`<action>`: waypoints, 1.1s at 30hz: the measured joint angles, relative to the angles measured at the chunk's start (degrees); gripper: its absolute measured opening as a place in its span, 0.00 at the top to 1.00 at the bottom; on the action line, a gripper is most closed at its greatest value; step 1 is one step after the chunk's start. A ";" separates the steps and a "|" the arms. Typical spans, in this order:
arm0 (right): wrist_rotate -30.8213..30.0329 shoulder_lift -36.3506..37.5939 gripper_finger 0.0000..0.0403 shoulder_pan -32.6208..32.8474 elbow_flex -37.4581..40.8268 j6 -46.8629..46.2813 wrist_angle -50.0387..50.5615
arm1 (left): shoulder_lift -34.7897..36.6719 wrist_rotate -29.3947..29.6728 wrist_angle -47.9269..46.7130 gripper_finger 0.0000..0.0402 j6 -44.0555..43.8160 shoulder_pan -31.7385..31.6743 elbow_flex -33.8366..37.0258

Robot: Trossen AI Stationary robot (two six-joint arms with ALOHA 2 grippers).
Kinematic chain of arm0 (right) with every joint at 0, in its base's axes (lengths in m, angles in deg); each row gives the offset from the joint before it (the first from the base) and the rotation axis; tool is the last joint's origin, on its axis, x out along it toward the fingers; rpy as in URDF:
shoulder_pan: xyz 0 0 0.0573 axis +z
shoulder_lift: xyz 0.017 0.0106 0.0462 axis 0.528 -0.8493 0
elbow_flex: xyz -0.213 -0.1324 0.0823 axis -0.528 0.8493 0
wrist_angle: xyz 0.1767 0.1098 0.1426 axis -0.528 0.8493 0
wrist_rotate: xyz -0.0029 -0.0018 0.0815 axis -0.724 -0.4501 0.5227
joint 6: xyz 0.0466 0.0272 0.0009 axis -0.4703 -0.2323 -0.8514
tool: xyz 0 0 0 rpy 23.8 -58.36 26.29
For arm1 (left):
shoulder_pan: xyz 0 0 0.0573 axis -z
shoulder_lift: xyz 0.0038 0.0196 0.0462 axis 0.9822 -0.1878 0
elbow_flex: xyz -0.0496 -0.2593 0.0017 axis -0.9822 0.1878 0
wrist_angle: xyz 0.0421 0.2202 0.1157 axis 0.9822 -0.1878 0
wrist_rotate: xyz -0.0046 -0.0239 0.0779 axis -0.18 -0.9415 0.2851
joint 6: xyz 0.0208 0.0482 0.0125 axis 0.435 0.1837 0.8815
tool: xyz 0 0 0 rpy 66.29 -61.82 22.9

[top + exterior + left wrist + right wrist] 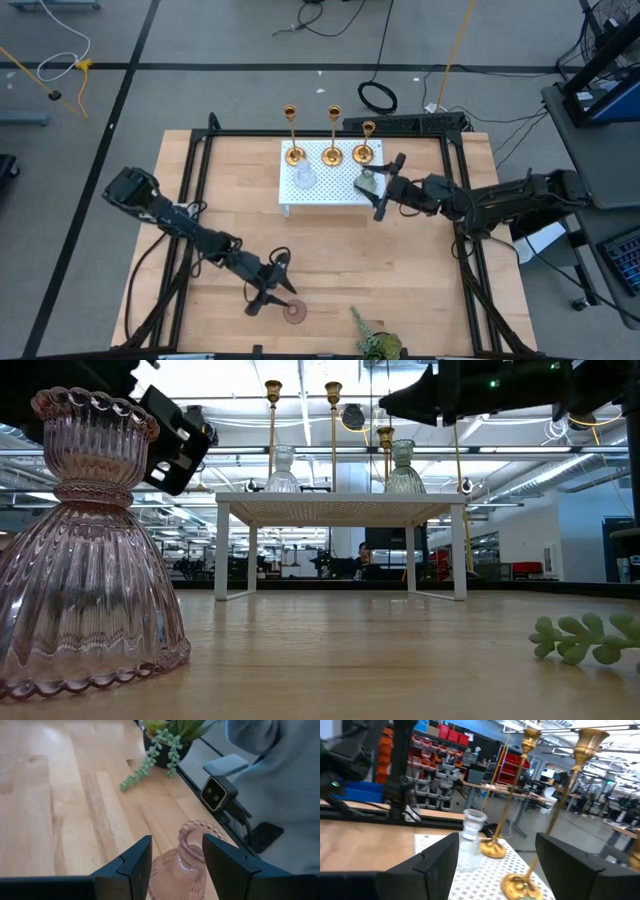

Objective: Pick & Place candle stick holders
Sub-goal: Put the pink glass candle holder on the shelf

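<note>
A pink glass holder (294,312) stands on its base on the wooden table near the front edge; it also fills the left of the low view (85,550). My left gripper (270,285) is open just short of it, and in the left wrist view the holder's neck (187,852) shows between the fingers. A green glass holder (368,180), a clear one (303,177) and three gold candlesticks (332,152) stand on the white stand (335,190). My right gripper (388,186) is open beside the green holder, at the stand's right edge.
A green leafy sprig in a dark pot (372,338) sits at the table's front edge, right of the pink holder. A black frame (455,200) runs around the tabletop. Bare wood lies between the stand and the front edge.
</note>
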State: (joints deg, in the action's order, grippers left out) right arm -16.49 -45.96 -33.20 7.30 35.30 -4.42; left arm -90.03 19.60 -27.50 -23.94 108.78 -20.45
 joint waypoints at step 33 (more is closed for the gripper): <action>0.08 0.00 0.36 19.69 0.00 0.07 2.19 | -7.99 6.64 11.87 0.47 5.92 5.22 0.02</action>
State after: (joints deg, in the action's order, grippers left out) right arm -16.41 -45.96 -13.51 7.30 35.36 -2.24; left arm -98.03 26.23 -15.63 -18.02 114.01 -20.43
